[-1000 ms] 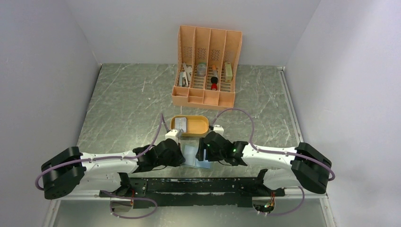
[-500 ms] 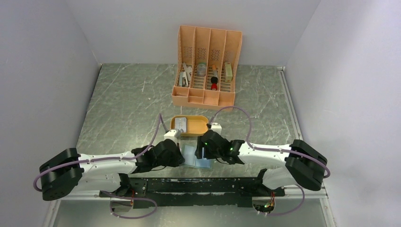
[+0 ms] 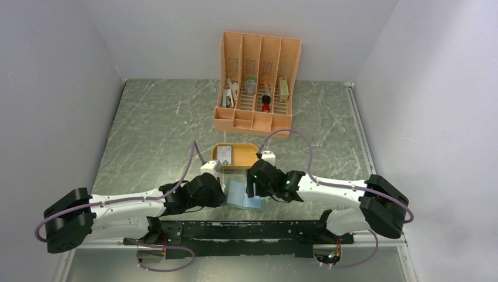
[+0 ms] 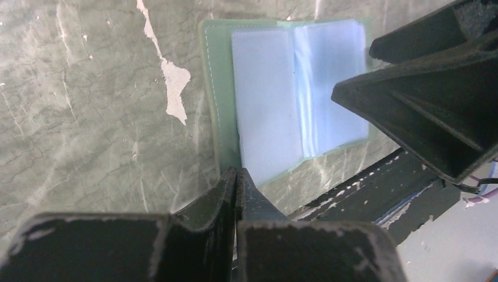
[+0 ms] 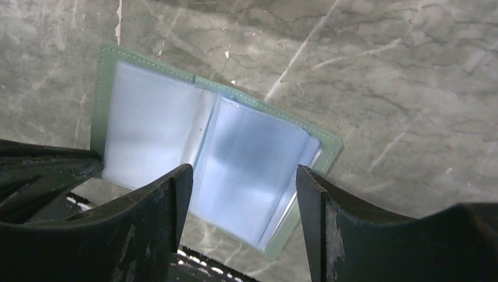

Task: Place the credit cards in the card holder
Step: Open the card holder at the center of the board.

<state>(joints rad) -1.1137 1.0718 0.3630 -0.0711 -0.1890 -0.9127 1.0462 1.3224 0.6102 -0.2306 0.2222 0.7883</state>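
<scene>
The card holder lies open on the marble table between the two grippers, its clear pockets facing up and its grey-green edge showing. A credit card lies in the orange oval tray just behind it. My left gripper is shut, its tips at the near left corner of the card holder with nothing seen between them. Over the right half of the card holder hangs my right gripper, open and empty, with one finger on each side of that page.
A tall orange slotted organizer with small items stands at the back of the table. The black mounting rail runs along the near edge, close in front of the card holder. Grey walls close in both sides.
The right gripper has drawn back a little from the near edge, and the left arm has shifted slightly left. More of the open card holder shows now.
</scene>
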